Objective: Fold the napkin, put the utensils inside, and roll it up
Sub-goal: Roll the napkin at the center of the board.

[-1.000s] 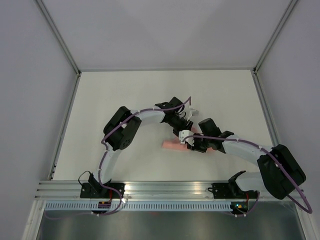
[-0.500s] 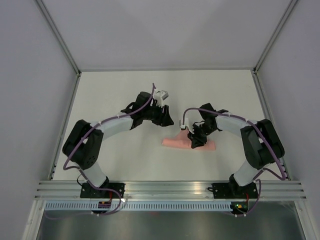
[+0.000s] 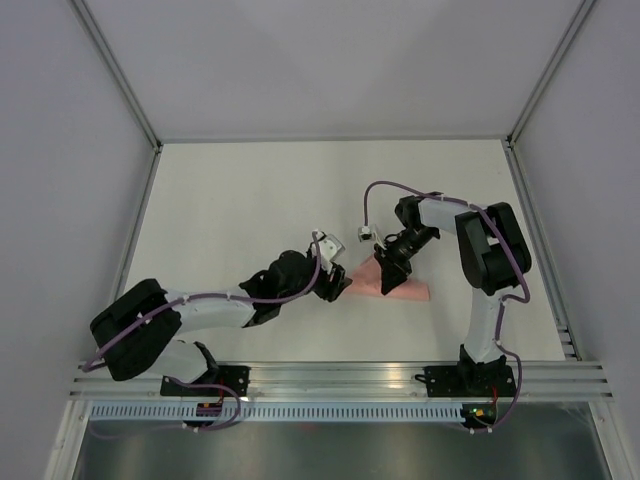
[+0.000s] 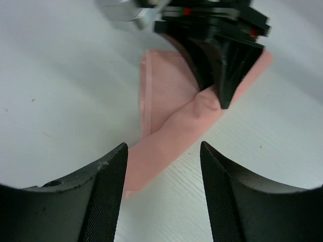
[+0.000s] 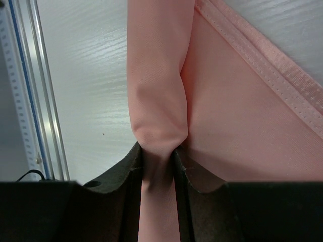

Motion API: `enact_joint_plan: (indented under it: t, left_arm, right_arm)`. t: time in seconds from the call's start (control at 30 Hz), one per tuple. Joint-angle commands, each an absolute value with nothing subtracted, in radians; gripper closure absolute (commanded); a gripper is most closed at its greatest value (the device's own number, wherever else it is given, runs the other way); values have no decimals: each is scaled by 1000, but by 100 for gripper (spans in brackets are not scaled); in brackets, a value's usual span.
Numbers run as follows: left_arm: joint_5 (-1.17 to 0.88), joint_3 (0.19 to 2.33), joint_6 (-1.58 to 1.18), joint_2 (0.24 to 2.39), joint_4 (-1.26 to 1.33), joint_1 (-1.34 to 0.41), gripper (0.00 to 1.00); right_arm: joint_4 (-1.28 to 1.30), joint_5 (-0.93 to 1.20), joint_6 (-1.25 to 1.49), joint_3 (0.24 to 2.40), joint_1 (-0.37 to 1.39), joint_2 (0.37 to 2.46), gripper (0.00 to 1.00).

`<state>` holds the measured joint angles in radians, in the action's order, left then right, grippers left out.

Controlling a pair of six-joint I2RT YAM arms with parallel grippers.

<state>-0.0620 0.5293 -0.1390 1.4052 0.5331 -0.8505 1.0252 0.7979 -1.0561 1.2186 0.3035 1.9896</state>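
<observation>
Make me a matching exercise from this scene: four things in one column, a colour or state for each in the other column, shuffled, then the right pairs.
Column one
1. left gripper
2. right gripper
3. napkin
4. table

Column two
A. white
B. shut, pinching a raised fold
C. pink, lying partly folded
D. open, holding nothing

Pairs: 1-D, 2-B, 3-C, 4-A
</observation>
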Motion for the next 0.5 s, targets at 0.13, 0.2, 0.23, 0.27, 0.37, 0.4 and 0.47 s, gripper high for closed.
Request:
enact_joint_plan:
  t: [0.13,0.2,0.23,0.27,0.37,0.4,0.47]
  left_arm:
    - [213,583,262,1508,664,-1090,35]
    - [218,609,302,1546,629,-1130,35]
    - [213,642,342,1595,611,-1143,35]
    - [213,658,362,1617,595,-1169,36]
    - [235,707,440,1701,568,-1218,36]
    - [241,718,457,1718,568,-1227,36]
    - [245,744,486,1758,569,-1233,35]
  right_arm:
    - [1060,732,-1123,1270,299,2138,85]
    - [1057,727,-1112,1282,299,2148,85]
    - [1055,726,-1111,1287,299,2155,85]
    - [1057,724,-1109,1289,299,2158,85]
    - [1055,718,-1103,1299,298,2169,85]
    - [1054,718,-1101,1304,298,2171,85]
    - [1054,715,-1097,1307,298,2178,85]
